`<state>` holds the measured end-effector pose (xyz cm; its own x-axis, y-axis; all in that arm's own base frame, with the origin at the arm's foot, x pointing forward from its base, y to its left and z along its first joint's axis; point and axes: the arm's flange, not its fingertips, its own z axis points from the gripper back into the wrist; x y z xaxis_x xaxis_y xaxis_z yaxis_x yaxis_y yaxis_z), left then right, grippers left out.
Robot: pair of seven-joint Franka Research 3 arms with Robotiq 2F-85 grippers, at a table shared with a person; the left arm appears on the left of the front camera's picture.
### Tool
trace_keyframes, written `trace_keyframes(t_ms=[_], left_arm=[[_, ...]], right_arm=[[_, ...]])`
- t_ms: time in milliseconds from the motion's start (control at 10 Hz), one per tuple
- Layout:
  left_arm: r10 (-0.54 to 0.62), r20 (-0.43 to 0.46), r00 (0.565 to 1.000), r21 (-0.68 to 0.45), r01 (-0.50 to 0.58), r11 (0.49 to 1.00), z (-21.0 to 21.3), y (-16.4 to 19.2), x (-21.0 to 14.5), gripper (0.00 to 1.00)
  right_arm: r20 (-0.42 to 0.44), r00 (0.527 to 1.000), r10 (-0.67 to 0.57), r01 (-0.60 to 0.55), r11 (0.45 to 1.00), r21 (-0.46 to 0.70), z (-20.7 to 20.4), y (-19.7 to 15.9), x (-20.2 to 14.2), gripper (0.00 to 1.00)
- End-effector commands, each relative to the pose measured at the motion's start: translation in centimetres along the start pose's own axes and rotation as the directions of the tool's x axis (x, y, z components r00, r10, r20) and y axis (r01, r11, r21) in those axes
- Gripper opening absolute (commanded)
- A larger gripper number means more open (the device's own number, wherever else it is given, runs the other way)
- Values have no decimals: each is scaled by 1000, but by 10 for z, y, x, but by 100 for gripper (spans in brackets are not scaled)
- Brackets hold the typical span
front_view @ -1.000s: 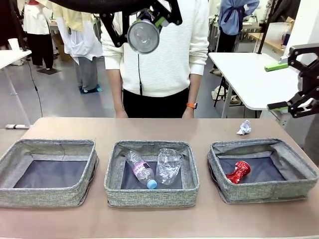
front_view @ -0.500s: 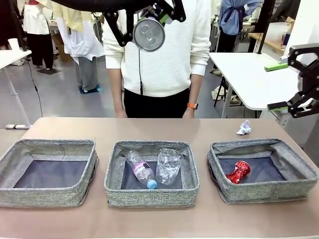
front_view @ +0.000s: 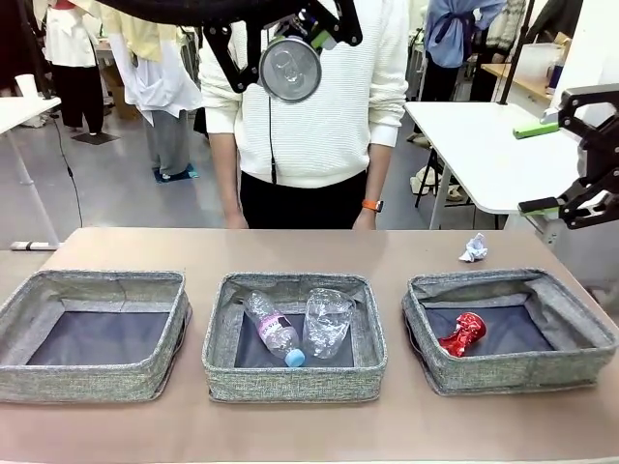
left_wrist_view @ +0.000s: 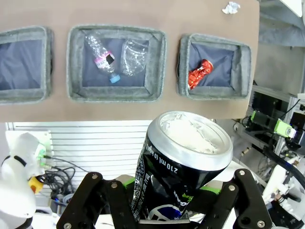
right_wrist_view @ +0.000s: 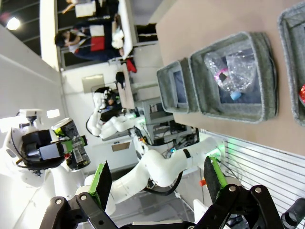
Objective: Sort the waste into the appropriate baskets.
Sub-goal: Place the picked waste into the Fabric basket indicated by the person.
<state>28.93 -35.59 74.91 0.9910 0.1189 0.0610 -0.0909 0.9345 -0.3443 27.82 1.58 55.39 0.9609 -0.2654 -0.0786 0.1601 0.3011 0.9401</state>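
- The table [front_view: 290, 251] is seen across the lower half of the front view. Three grey baskets are set on it in a row.
- A person [front_view: 319, 116] is seen standing at the far edge, top centre of the frame, hands down by the table edge. This is directly behind the raised can, so the carry is best made on the near side.
- The right basket [front_view: 513, 372], lower right, is judged to be the target, since a can already lies in it. The middle basket [front_view: 290, 382] holds plastics, and the left basket [front_view: 87, 382] shows a bare dark base.
- The left gripper [left_wrist_view: 167, 183] is seen high at top centre of the front view, its fingers clamped on the dark printed can [front_view: 290, 70]. In the left wrist view the can is tilted, with its silver bottom toward the camera.
- It is judged that the can should be swung toward the right of the frame and lowered over the dark base. It should be let go only once it is inside the soft walls, so that it cannot catch on a rim or roll out.
- The right gripper [front_view: 546, 166] is seen at the right edge, above and beyond the right basket, its jaws spread wide and empty. It is likely the main obstacle on that approach.
- The blue-capped bottle [front_view: 273, 329] and the clear cup [front_view: 329, 324] lie side by side in the middle basket.
- The crushed red can [front_view: 462, 333] lies in the right basket, and room is left beside it.
- The paper ball [front_view: 473, 248] lies on the bare table just behind the right basket, not yet sorted.
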Motion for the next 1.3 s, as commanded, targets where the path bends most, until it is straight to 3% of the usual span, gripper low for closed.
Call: trace_keyframes(t_ms=[0, 1200], left_arm=[[-19, 5, 1000, 9, 19, 1000, 4, 4, 0, 0], [-19, 5, 1000, 9, 19, 1000, 4, 4, 0, 0]], right_arm=[[1, 1000, -9, 9, 1000, 14, -1, 3, -1, 100], [1, 1000, -9, 9, 1000, 14, -1, 3, -1, 100]])
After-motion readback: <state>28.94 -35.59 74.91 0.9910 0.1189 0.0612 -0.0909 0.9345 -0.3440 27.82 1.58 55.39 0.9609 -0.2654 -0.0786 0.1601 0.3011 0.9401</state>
